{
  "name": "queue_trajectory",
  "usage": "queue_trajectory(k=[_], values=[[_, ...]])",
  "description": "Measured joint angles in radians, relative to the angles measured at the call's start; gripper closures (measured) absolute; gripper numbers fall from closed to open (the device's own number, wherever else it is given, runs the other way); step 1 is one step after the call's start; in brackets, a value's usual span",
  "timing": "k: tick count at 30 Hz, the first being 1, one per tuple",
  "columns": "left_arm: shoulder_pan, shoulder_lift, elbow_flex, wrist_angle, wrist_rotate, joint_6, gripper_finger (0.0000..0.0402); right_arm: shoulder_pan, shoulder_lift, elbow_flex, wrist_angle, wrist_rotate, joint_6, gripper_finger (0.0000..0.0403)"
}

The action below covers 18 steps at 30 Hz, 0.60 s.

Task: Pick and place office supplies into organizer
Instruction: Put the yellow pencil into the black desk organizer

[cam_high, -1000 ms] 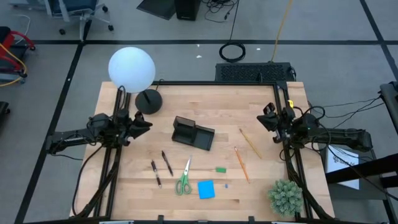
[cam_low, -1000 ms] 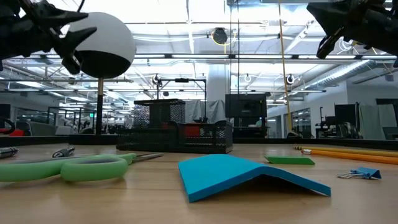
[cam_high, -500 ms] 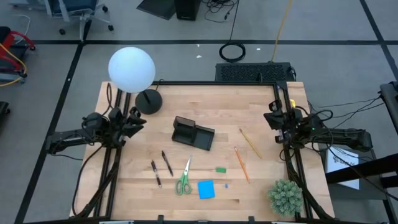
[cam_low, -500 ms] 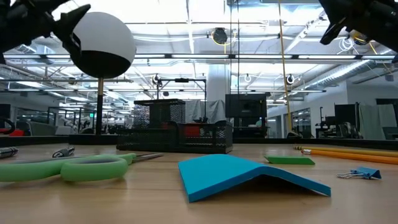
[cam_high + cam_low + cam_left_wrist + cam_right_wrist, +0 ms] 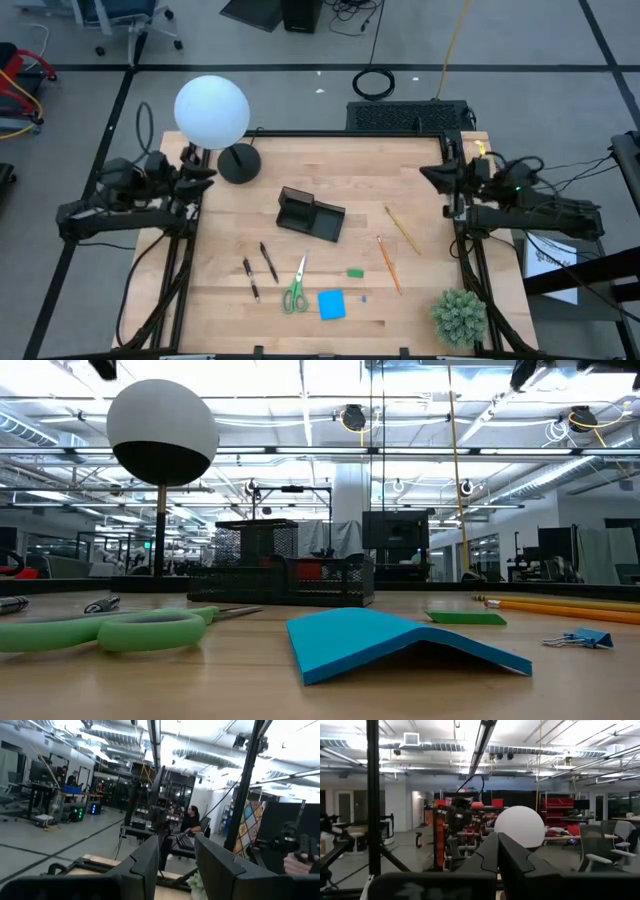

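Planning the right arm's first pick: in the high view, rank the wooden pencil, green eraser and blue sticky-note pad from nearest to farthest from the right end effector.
From the right end effector, at the table's right edge:
1. Wooden pencil, just inward of it on the right side.
2. Green eraser, nearer the middle and front.
3. Blue sticky-note pad, farthest, by the front edge.

Right gripper (image 5: 497, 851) fingers pressed together, white globe lamp (image 5: 519, 826) beyond, left arm (image 5: 457, 820) farther off

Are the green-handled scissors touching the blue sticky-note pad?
Apart. The high view shows bare wood between the scissors and the sticky-note pad beside them.
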Motion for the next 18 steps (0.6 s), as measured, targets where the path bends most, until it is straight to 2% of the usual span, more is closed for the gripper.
queue_trajectory(k=[9,14,18], values=[[0.000,0.189,0.275,-0.211,-0.023,0.051,0.0275,0.001,0.142,0.305,-0.274,-0.001,-0.047,0.0403],[0.000,0.281,0.381,-0.286,-0.027,0.088,0.0275,0.001,0.249,0.463,-0.426,0.008,-0.075,0.0403],[0.000,0.332,0.437,-0.336,-0.028,0.116,0.0275,0.005,0.351,0.603,-0.583,0.062,-0.095,0.0403]])
